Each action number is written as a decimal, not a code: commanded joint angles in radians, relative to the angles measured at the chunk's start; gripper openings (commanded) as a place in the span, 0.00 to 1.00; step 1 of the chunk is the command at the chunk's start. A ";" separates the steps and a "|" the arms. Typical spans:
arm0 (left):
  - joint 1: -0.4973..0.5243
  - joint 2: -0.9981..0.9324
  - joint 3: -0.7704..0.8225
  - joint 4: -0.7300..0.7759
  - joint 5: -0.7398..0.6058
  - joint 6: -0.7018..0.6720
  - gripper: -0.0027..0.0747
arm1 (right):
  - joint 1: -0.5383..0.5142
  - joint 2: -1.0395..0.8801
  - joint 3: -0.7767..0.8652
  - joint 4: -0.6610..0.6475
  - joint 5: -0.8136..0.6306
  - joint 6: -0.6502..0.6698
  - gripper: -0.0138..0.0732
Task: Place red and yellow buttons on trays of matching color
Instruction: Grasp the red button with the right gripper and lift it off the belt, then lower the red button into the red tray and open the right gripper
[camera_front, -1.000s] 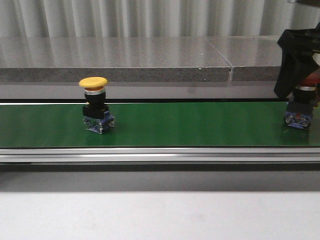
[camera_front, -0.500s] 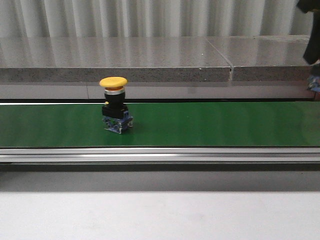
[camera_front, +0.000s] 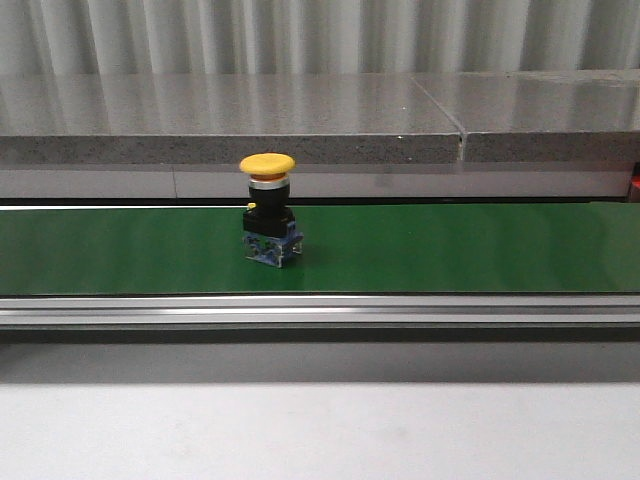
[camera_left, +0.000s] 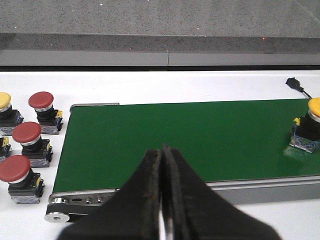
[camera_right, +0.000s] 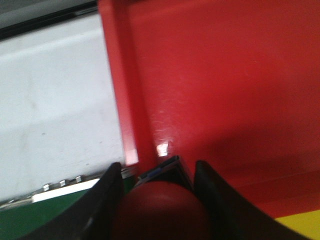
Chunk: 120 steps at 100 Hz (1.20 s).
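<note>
A yellow button (camera_front: 268, 208) stands upright on the green conveyor belt (camera_front: 450, 250), left of centre; the left wrist view shows it too (camera_left: 311, 127). My right gripper (camera_right: 158, 172) is shut on a red button (camera_right: 162, 212), whose dome fills the space between the fingers. It hangs over the red tray (camera_right: 225, 85), near the tray's rim (camera_right: 117, 85). A corner of the yellow tray (camera_right: 302, 225) shows beside it. My left gripper (camera_left: 161, 150) is shut and empty above the belt's near edge. Neither gripper appears in the front view.
Three red buttons (camera_left: 41, 103) (camera_left: 27, 136) (camera_left: 15, 172) and one yellow button (camera_left: 4, 104) stand on the white table beyond the belt's end roller (camera_left: 57, 217). A grey stone ledge (camera_front: 300, 120) runs behind the conveyor. A black cable end (camera_left: 296, 86) lies on the table.
The yellow button has ridden the belt to the right. My right gripper, holding the red button, has lifted off the belt and gone out of the front view at the right.
</note>
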 joint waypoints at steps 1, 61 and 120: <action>-0.007 0.006 -0.026 -0.007 -0.080 0.003 0.01 | -0.033 0.004 -0.060 0.012 -0.042 0.008 0.29; -0.007 0.006 -0.026 -0.007 -0.080 0.003 0.01 | -0.049 0.164 -0.107 0.046 -0.118 0.008 0.34; -0.007 0.006 -0.026 -0.007 -0.080 0.003 0.01 | -0.049 0.022 -0.109 0.075 -0.093 0.011 0.87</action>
